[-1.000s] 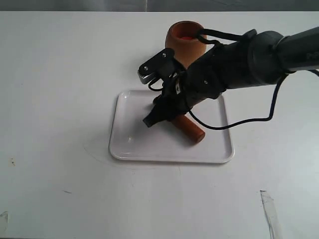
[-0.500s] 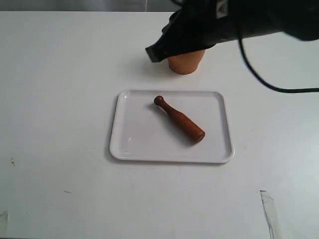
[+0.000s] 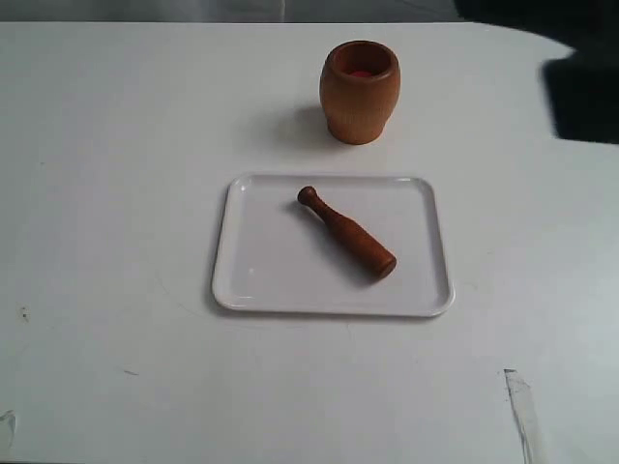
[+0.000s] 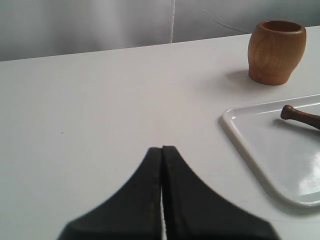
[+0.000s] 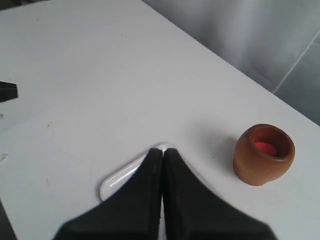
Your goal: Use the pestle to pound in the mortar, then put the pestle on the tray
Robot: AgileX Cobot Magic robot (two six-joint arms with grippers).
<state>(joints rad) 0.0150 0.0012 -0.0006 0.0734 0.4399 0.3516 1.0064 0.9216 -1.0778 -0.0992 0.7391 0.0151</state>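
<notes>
Tabletop [image 3: 116, 193], white and matte, fills nearly every view. It carries a few dark specks and a pale scuff [image 3: 519, 411] near one edge. A grey backdrop [image 4: 100, 25] with a thin vertical seam hangs behind the far edge.

The left claw [image 4: 162, 148] hovers over bare table with its 2 fingers pressed together and nothing between them. Ahead of it and off to one side lies the tray [image 4: 240, 137], near but not touching. The pestle [image 4: 300, 116] shows only its knob end there, and the mortar [image 4: 276, 52] stands upright further on.

The right claw [image 5: 162, 150] also has its fingers together and empty, high above the table. Just past its tips peeks 1 corner of the tray [image 5: 120, 181]. The mortar [image 5: 264, 155] stands well apart from it, with something red [image 5: 264, 147] inside.

In the exterior view the pestle [image 3: 346, 233] lies flat and slantwise inside the tray [image 3: 242, 290], knob end toward the mortar [image 3: 359, 92], which stands clear of the tray.

1.0 s ago the right arm hung over the tray with its claw down at the pestle. 0.5 s ago it had lifted and covered the mortar's top. Now it is only a dark blur [image 3: 580, 97] at the edge of the view, and the pestle has barely moved.
</notes>
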